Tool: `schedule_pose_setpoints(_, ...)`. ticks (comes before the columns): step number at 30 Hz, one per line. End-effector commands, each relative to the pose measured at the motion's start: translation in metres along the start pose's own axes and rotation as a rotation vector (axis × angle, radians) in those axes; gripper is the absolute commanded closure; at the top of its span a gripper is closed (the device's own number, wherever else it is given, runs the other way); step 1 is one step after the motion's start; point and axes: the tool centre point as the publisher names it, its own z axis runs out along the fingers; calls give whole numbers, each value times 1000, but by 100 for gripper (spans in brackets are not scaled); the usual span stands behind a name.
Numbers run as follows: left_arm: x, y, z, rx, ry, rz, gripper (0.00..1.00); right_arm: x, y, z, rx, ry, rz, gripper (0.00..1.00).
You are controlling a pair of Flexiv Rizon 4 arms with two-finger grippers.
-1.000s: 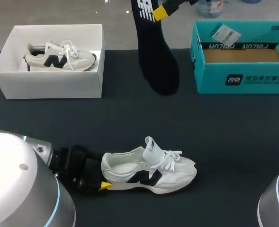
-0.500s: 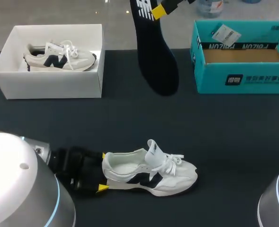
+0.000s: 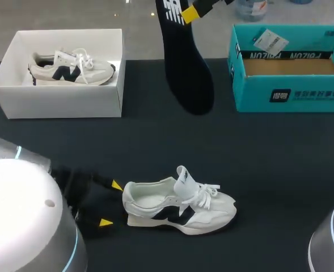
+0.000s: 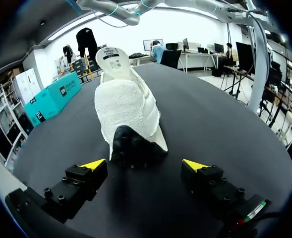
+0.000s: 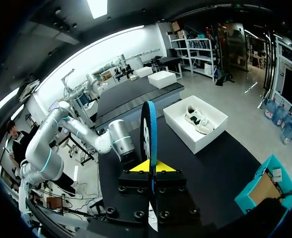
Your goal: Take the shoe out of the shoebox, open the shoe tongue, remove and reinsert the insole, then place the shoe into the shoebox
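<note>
The white shoe (image 3: 178,204) with a navy side mark lies on the black table, toe to the right, tongue raised. My left gripper (image 3: 111,204) stands open just behind its heel, one yellow tip on each side and neither touching. In the left wrist view the heel (image 4: 131,144) is right ahead of the open left gripper (image 4: 144,164). High over the back of the table, my right gripper (image 3: 190,14) is shut on the dark insole (image 3: 186,73), which hangs downward. The right wrist view has the insole (image 5: 148,129) edge-on between the shut fingers (image 5: 150,166).
An open teal shoebox (image 3: 288,93) stands at the back right, a tag inside. A white box (image 3: 64,102) at the back left holds a second white shoe (image 3: 70,68). Both the white box (image 5: 195,124) and the teal shoebox (image 5: 262,191) appear in the right wrist view.
My left gripper has spread its fingers wide, let go of the shoe's heel and drawn back a little. The shoe shifted slightly right. The right arm and insole stayed still.
</note>
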Motion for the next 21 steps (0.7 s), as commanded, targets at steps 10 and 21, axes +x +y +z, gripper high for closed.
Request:
schedule_pose_setpoints(10,-2,-47,-61,-393,124,104,0,-1,2,2,4,0,1,100)
schedule_pose_setpoints(21,-1,-54,-68,-438,96,88,0,-1,2,2,4,0,1,100)
